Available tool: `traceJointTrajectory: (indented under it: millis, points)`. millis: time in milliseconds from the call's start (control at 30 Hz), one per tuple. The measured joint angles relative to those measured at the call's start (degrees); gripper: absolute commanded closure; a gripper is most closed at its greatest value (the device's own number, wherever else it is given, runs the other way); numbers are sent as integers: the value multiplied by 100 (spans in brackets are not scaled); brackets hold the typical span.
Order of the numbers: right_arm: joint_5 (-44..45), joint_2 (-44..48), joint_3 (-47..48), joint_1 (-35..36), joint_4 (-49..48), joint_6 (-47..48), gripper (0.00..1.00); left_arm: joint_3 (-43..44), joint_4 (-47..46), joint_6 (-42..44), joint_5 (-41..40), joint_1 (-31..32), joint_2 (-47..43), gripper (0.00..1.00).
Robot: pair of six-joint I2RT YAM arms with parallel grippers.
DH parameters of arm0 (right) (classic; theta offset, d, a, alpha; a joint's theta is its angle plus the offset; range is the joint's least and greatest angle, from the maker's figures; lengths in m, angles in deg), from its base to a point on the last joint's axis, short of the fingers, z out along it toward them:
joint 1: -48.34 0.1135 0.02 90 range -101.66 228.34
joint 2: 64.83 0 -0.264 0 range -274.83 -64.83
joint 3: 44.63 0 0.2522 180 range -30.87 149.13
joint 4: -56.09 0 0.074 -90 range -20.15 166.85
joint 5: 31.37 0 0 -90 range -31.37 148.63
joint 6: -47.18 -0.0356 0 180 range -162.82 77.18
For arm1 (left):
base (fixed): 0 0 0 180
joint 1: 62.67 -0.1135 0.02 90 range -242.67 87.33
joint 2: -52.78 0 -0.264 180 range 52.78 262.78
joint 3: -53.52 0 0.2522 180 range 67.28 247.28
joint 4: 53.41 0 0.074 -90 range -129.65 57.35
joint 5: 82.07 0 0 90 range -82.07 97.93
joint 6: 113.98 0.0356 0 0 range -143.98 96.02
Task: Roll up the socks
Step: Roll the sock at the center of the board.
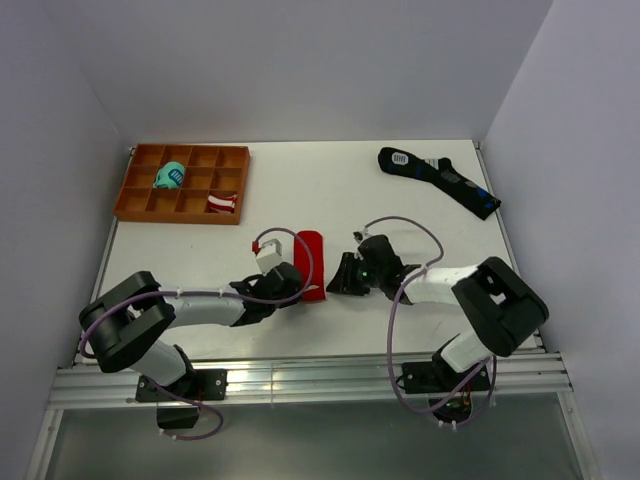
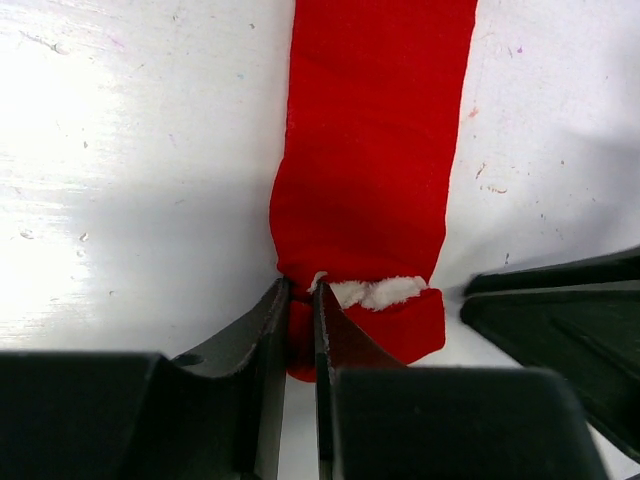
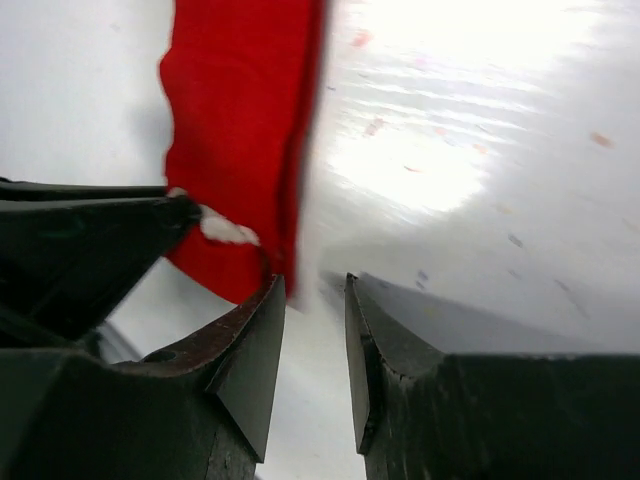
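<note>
With the left pincer, nipped the near left corner of the socks, jaws all but closed on red cloth beside the white tuft. Held the right pincer low over the bench just right of that same end, jaws a narrow slit apart, nothing between. Found the socks laid as 1 flat strip at mid-bench, running away from the 2 pincers. Farther out, noted a tray at the far left holding a teal bundle and a striped bundle in separate compartments, and black socks at the far right.
</note>
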Motion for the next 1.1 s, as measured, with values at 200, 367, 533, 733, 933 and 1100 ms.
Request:
traceJointTrajectory:
  millis: [200, 367, 533, 733, 933, 1100]
  points:
    - [1043, 876, -645, 531, -229, 308, 59, 35, 142, 11, 61, -9, -31, 100]
    - [1753, 1207, -870, 1484, -831, 664, 58, 17, 284, 35, 315, -122, -138, 100]
    - [2155, 1250, -964, 2129, -1652, 1023, 55, 9, 396, 151, 531, -216, -210, 100]
    - [2319, 874, -1003, 2194, -2387, 1379, 53, -9, 367, 249, 916, -409, -229, 100]
    - [2365, 529, -1003, 2267, -2806, 1648, 52, 20, 348, 354, 1165, -481, -197, 100]
    - [2374, 308, -1005, 2284, -3088, 1812, 51, 92, 352, 404, 1394, -564, -129, 100]
